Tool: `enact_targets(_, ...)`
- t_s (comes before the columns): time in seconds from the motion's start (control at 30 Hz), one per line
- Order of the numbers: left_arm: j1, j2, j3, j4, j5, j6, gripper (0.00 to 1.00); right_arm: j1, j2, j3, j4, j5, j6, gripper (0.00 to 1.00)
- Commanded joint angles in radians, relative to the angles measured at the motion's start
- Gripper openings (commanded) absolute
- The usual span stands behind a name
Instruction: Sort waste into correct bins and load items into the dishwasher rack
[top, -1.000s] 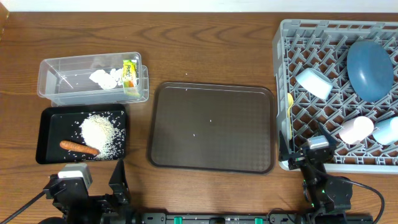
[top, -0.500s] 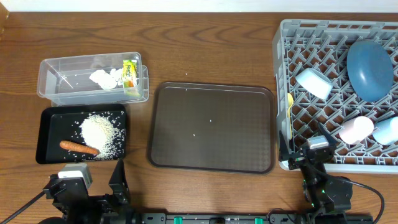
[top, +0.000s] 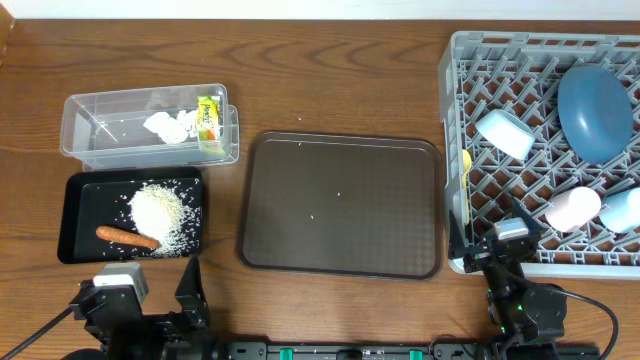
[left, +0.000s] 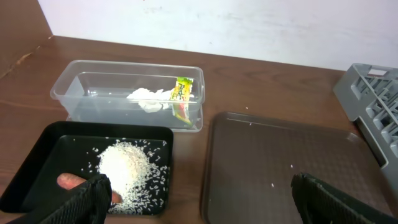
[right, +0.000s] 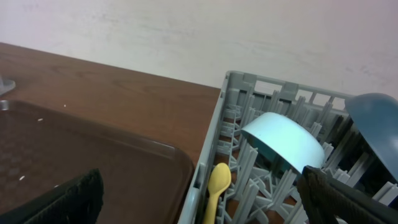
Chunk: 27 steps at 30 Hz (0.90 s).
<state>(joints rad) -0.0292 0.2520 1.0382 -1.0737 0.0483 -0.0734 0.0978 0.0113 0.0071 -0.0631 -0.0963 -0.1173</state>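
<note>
The clear tub (top: 95, 128) holds a white tissue wad (top: 170, 125) and a yellow-green wrapper (top: 209, 118). In the black tray (top: 78, 215) lie rice (top: 160, 212) and a carrot piece (top: 127, 237). The grey rack (top: 480, 60) carries the blue plate (top: 595, 110), white bowl (top: 505, 133), pink cup (top: 572, 210), light blue cup (top: 622, 210) and yellow spoon (top: 467, 185). My left gripper (left: 202, 205) hangs open at the table's near edge, just in front of the black tray. My right gripper (right: 202, 202) is open and empty by the rack's near-left corner, with the spoon (right: 216, 186) ahead of it.
A large brown serving tray (top: 340, 205) lies mid-table between the bins and the rack, with a few stray white specks on it. A white wall runs along the far edge of the wooden table (top: 340, 80).
</note>
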Motion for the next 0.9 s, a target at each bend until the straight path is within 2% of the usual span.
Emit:
enact_targets(0.0, 0.000, -0.006, -0.003, -0.016, -0.009, 0.010, 0.94, 0.011, -0.006, -0.002, -0.004, 0.010, -0.011, 0.99)
enact_targets(0.17, 0.000, -0.013, -0.046, -0.042, -0.012, 0.010, 0.94, 0.011, -0.006, -0.002, -0.005, 0.010, -0.011, 0.99)
enact_targets(0.33, -0.001, -0.063, -0.239, 0.029, -0.014, 0.009, 0.94, 0.011, -0.006, -0.002, -0.005, 0.010, -0.011, 0.99)
enact_targets(0.57, -0.001, -0.188, -0.534, 0.321, -0.008, 0.009, 0.94, 0.011, -0.006, -0.002, -0.005, 0.011, -0.011, 0.99)
enact_targets(0.87, -0.002, -0.250, -0.795, 0.691, -0.008, 0.010, 0.94, 0.011, -0.006, -0.002, -0.005, 0.010, -0.011, 0.99)
